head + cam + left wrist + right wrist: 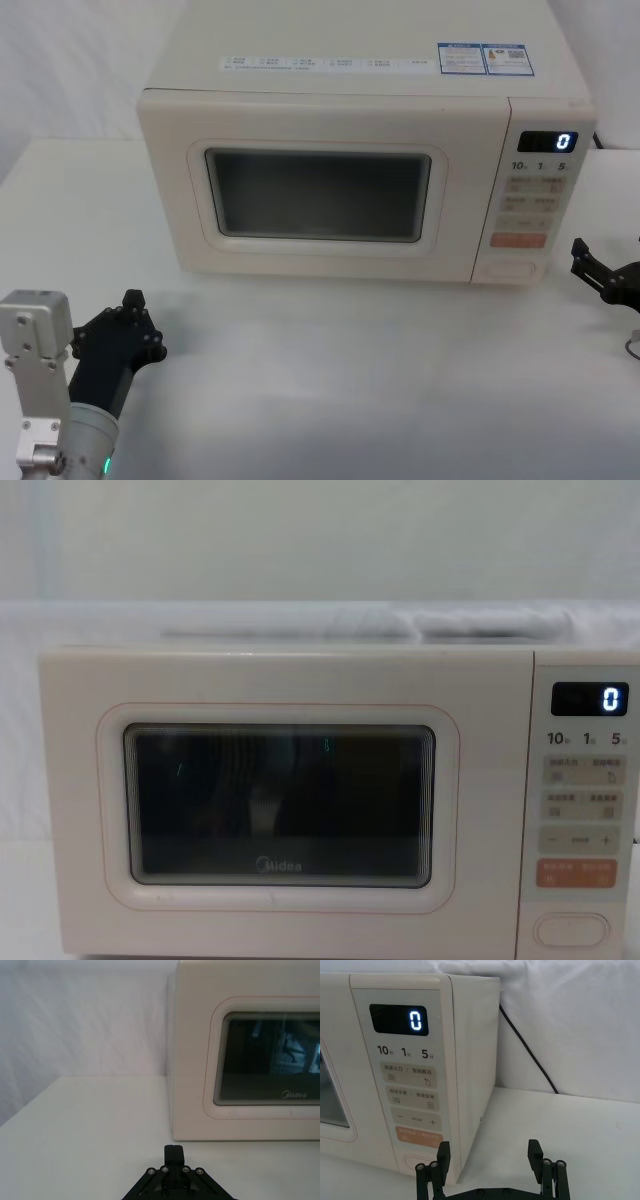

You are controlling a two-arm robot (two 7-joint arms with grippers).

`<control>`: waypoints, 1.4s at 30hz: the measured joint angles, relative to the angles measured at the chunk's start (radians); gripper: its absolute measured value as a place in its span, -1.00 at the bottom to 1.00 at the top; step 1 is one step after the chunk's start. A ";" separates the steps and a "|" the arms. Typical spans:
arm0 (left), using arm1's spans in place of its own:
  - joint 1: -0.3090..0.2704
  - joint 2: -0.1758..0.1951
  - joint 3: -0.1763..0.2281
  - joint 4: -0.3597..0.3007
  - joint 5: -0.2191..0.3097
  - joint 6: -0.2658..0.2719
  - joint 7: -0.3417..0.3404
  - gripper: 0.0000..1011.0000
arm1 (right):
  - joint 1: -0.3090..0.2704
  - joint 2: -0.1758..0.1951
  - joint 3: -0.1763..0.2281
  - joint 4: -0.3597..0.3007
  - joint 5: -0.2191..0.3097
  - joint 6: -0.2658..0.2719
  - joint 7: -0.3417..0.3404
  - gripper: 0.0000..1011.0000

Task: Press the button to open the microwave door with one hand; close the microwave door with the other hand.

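Observation:
The microwave door (320,195) (280,800) (265,1060) sits flush with the cream oven, its dark window facing me. The button (512,269) (571,929) is the wide oval key at the bottom of the control panel; in the right wrist view the button (415,1161) is partly hidden behind one finger. My right gripper (585,262) (489,1155) is open, low beside the panel's right edge and a short way in front of it, touching nothing. My left gripper (133,300) (173,1152) is shut and empty, low over the table in front of the oven's left corner.
The oven stands on a white table (350,380) against a white backdrop. A black power cable (530,1055) runs down behind the oven's right side. The panel's display (547,141) reads 0. An orange key (518,240) sits just above the button.

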 joint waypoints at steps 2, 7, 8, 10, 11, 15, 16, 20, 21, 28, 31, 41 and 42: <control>-0.005 -0.002 -0.002 0.006 0.004 0.004 -0.003 -1.00 | 0.000 0.000 0.000 0.000 0.000 0.000 0.000 0.98; -0.019 -0.009 -0.009 0.026 0.013 0.008 -0.021 -1.00 | 0.000 0.000 0.000 0.000 0.000 0.000 0.000 0.98; -0.021 -0.010 -0.009 0.029 0.014 0.008 -0.024 -1.00 | 0.000 0.000 0.000 0.000 0.000 0.000 0.000 0.98; -0.025 -0.014 -0.011 0.034 0.015 0.007 -0.033 -1.00 | 0.000 0.000 0.000 0.000 0.000 0.000 0.000 0.98; -0.026 -0.016 -0.012 0.036 0.016 0.007 -0.036 -1.00 | 0.000 0.000 0.000 0.000 0.000 0.000 0.000 0.98; -0.031 -0.028 -0.018 0.042 0.018 0.005 -0.043 -1.00 | 0.000 0.000 0.000 0.000 0.000 0.000 0.000 0.98; -0.031 -0.028 -0.018 0.042 0.018 0.005 -0.044 -1.00 | 0.000 0.000 0.000 0.000 0.000 0.000 0.000 0.98; -0.031 -0.026 -0.017 0.042 0.018 0.005 -0.044 -1.00 | 0.000 0.000 0.000 0.000 0.000 0.000 0.000 0.98; -0.031 -0.026 -0.017 0.042 0.018 0.005 -0.044 -1.00 | 0.000 0.000 0.000 0.000 0.000 0.000 0.000 0.98; -0.031 -0.024 -0.016 0.041 0.018 0.005 -0.043 -1.00 | 0.000 0.000 0.000 0.000 0.000 0.000 0.000 0.98; -0.031 -0.023 -0.016 0.041 0.018 0.005 -0.043 -1.00 | 0.000 0.000 0.000 0.000 0.000 0.000 0.000 0.98; -0.030 -0.022 -0.015 0.040 0.018 0.005 -0.043 -0.52 | 0.000 0.000 0.000 0.000 0.000 0.000 0.000 0.98; -0.030 -0.022 -0.015 0.040 0.018 0.005 -0.043 -0.44 | 0.000 0.000 0.000 0.000 0.000 0.000 0.000 0.98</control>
